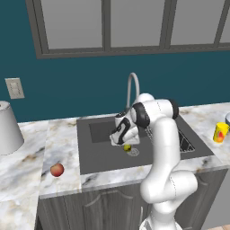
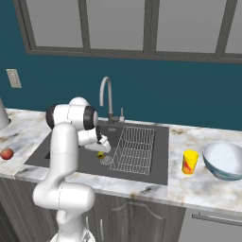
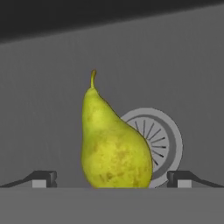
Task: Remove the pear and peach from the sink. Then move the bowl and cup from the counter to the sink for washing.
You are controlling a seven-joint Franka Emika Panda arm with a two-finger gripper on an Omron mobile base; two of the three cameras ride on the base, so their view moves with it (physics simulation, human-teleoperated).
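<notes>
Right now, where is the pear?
The pear lies on the sink floor beside the round drain; the hand view shows it between the open gripper's fingertips.

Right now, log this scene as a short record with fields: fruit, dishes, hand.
pear: lying on the floor of the sink, beside the round drain
peach: out of the sink, on the counter left of the basin
cup: on the counter right of the sink, not yet moved
bowl: on the counter, right of the cup
hand: open, down in the sink, one fingertip on each side of the pear
</notes>
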